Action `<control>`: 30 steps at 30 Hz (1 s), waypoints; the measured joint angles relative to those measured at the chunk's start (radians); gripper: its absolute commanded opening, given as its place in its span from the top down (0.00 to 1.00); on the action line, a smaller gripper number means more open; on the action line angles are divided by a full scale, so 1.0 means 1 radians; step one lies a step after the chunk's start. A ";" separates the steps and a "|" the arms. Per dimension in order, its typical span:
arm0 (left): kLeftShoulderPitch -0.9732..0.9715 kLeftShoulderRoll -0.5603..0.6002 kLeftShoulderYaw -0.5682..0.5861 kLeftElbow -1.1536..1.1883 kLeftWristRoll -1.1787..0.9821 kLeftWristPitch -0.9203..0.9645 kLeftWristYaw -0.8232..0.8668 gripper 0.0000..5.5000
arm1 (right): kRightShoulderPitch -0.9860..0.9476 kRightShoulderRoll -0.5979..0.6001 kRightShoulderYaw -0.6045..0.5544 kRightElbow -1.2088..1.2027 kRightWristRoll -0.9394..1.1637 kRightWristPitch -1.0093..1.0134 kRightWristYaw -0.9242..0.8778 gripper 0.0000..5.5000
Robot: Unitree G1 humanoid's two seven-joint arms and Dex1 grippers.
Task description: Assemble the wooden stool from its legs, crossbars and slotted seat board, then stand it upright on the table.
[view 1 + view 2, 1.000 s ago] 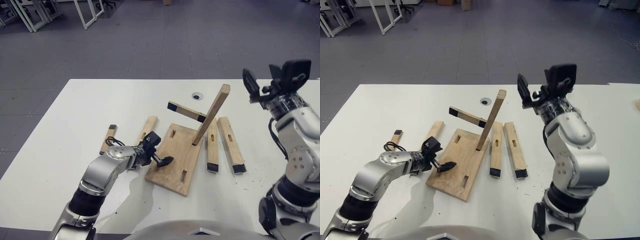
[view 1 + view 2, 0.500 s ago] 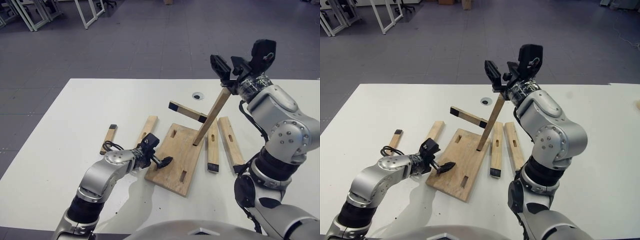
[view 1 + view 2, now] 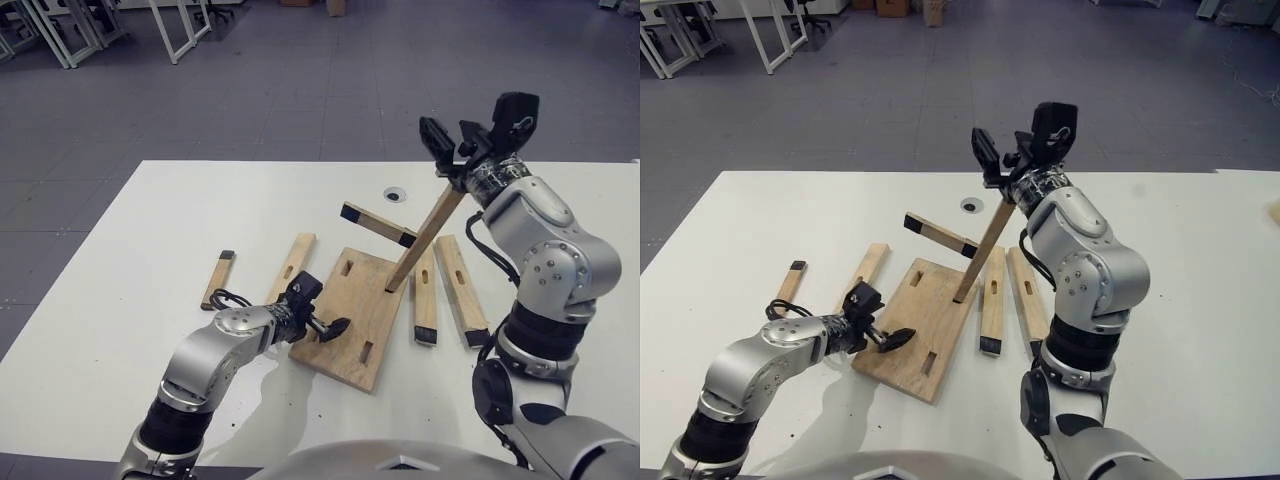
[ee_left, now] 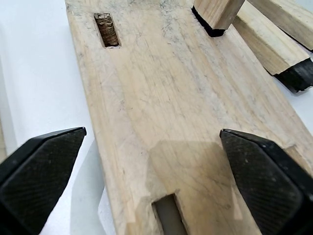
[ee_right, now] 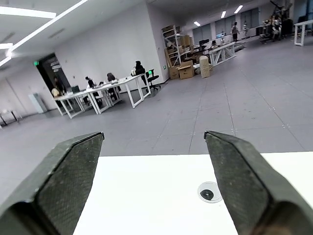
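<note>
White table (image 3: pixel 120 260) under both arms, grey office floor and desks behind. Flat beneath the left gripper (image 4: pixel 152 137): slotted seat board (image 3: pixel 355 330), its near edge framed by fingers spread wide apart, contact not discernible. Just below the right gripper (image 5: pixel 154 137), fingers likewise spread with nothing between them: top end of a leaning leg (image 3: pixel 425 235), foot set into a slot of the board, crossbar (image 3: pixel 375 224) jutting sideways from its middle toward the left gripper's side. Down past that leg's foot, on the side away from the left gripper: two loose legs (image 3: pixel 426 295) flat on the table. Beyond the left gripper, off the board: two more loose pieces (image 3: pixel 292 262), one of them short.

Probably stiff, light, dry wood, unlikely to flex or crush, yet smooth enough to slip in hard fingers. Judging by the tilt, loose in its slot and liable to topple or lever out if shoved at the top. Best taken across the leg's narrow faces near the upper end for steering, lower toward the joint for pressing home. Best pinned at the board's edge, clear of the open slots.
</note>
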 measured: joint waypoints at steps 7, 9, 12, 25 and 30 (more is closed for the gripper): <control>0.032 -0.020 0.018 -0.027 -0.020 0.005 0.030 0.08 | -0.206 -0.076 -0.240 -0.053 0.159 -0.059 -0.097 0.31; 0.037 -0.026 0.043 -0.030 -0.036 0.023 0.032 0.08 | -0.079 -0.182 -0.207 -0.105 0.124 -0.016 -0.076 0.31; 0.037 -0.045 0.101 -0.031 -0.049 0.060 0.052 0.08 | 0.285 -0.267 -0.116 -0.142 0.063 0.045 -0.019 0.31; 0.045 -0.120 0.195 -0.120 -0.103 0.200 0.130 0.08 | 0.954 -0.326 0.230 -0.256 -0.109 -0.084 0.120 0.31; -0.036 -0.078 0.187 -0.086 -0.118 0.203 0.101 0.08 | 1.071 -0.298 0.226 -0.209 -0.192 -0.253 0.102 0.31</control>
